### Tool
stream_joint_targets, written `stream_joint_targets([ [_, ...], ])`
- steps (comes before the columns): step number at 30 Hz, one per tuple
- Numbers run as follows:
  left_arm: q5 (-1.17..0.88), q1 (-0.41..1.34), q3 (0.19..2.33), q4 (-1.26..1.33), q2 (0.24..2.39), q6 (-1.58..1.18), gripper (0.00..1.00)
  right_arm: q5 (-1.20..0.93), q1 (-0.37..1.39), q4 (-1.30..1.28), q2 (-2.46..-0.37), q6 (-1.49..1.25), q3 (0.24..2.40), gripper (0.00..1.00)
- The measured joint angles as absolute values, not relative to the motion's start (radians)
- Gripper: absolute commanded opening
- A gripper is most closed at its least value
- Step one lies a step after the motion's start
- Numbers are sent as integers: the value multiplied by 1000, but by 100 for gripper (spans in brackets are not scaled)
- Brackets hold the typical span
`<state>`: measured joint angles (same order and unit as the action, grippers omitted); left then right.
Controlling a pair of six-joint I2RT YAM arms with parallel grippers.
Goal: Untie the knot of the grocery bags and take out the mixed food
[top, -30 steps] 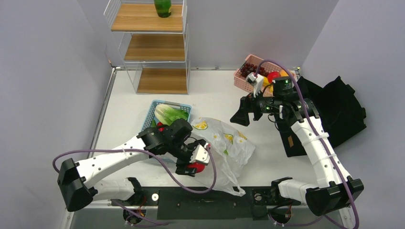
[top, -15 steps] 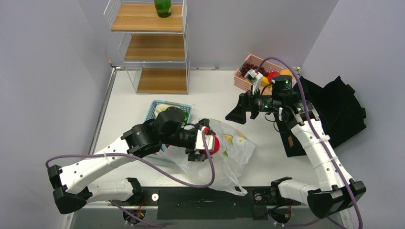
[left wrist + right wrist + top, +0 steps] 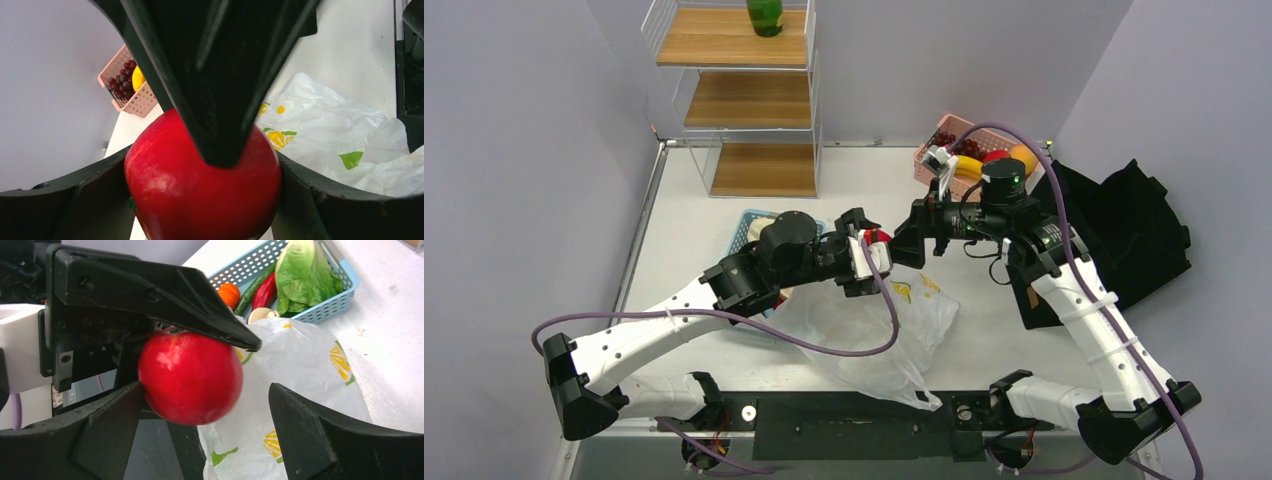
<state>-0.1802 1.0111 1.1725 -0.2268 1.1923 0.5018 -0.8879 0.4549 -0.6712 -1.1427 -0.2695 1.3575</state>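
Glossy round red apple [image 3: 190, 377] pinched between black left fingers [image 3: 215, 75], right fingers [image 3: 320, 440] spread wide, crinkly translucent bag [image 3: 300, 365] beneath.

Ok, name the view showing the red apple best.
Right wrist: the red apple shows almost whole, clamped in the left gripper. Left wrist shows it close, a finger across it; top external, a red sliver.

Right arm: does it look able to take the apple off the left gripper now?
Probably yes: the right gripper stands open around the red apple, which the left gripper pinches on other sides.
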Motion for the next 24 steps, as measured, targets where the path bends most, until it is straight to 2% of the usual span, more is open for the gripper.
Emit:
stream_joint_targets([
  [6, -197, 1011, 1172, -160, 1197, 513, 64, -890, 517, -667, -1157, -273, 1372, 89],
  [9, -202, 1011, 1172, -141, 1199, 514, 66, -888, 537, -667, -1174, -264, 1381, 75],
  [12, -203, 1008, 1172, -137, 1206, 518, 80, -879, 545, -675, -1186, -249, 1388, 51],
  [16, -190, 1005, 1173, -127, 1209, 518, 83, -878, 533, -692, -1209, -239, 1415, 26],
  [19, -191, 981, 1174, -119, 1209, 505, 83, -908, 495, -703, -1229, -240, 1439, 20],
  [24, -249, 883, 1219, -218, 1208, 430, 84, -888, 309, -704, -1280, -244, 1479, 17],
])
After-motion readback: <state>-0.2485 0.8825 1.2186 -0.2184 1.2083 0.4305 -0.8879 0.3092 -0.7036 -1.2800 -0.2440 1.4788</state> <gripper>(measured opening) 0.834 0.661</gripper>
